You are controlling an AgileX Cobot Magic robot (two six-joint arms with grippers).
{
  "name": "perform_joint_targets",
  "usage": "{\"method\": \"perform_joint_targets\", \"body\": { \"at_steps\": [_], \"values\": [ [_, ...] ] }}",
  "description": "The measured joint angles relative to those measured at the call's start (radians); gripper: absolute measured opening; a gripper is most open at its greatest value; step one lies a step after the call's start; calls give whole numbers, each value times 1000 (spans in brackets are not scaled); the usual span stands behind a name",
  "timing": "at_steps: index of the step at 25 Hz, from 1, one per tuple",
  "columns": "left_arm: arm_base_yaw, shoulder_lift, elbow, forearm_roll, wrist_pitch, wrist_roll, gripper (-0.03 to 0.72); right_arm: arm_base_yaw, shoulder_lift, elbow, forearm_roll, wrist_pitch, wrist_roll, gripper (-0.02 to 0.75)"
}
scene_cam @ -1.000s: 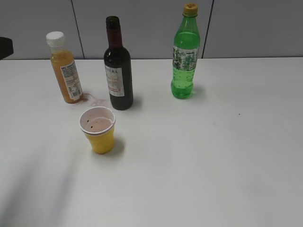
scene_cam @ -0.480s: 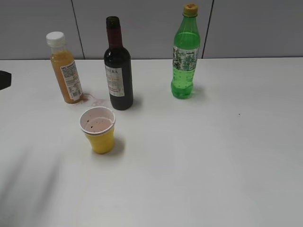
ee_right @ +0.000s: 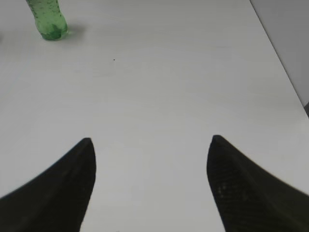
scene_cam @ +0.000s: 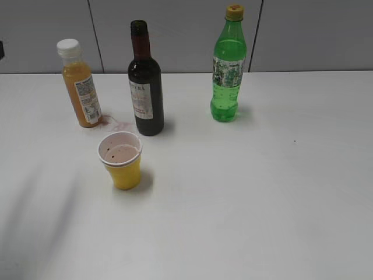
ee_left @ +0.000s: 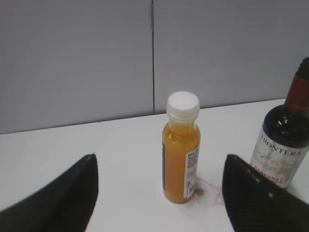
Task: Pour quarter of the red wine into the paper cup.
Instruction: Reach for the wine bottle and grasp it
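Left wrist view: the left gripper [ee_left: 159, 193] hangs spread wide and empty, with the red wine [ee_left: 285, 150] bottle upright beyond its right finger, beside the orange juice bottle [ee_left: 181, 147]. The paper cup [scene_cam: 121, 160] stands just before the wine, seemingly holding pinkish liquid. The right gripper [ee_right: 149, 181] gapes over bare table [ee_right: 193, 87], well apart.

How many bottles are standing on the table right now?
3. The orange juice bottle stands at back left, the wine bottle just right of it behind the paper cup, and the green soda bottle farther right. None appears hidden.
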Motion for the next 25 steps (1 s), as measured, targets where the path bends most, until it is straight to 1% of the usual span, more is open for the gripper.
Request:
{"method": "perform_joint_targets", "body": {
  "at_steps": [3, 6, 8, 10, 13, 16, 18, 20, 22, 25],
  "values": [
    [-7, 47, 0, 58, -44, -41, 592, 0, 0, 0, 0, 0, 0, 546],
    [-31, 89, 0, 106, -76, -77, 592, 0, 0, 0, 0, 0, 0, 546],
    [-49, 110, 0, 172, -109, -122, 592, 0, 0, 0, 0, 0, 0, 546],
    [-57, 131, 0, 256, -151, -207, 592, 0, 0, 0, 0, 0, 0, 546],
    [-58, 167, 0, 460, -251, -403, 592, 0, 0, 0, 0, 0, 0, 546],
    [-36, 223, 0, 762, -425, -640, 592, 0, 0, 0, 0, 0, 0, 546],
    [-11, 279, 0, 903, -555, -715, 592, 0, 0, 0, 0, 0, 0, 546],
    [9, 345, -7, 975, -616, -741, 592, 0, 0, 0, 0, 0, 0, 546],
    [24, 403, -26, 1018, -631, -750, 592, 0, 0, 0, 0, 0, 0, 546],
    [31, 490, -88, 1076, -641, -748, 594, 0, 0, 0, 0, 0, 0, 546]
  ]
}}
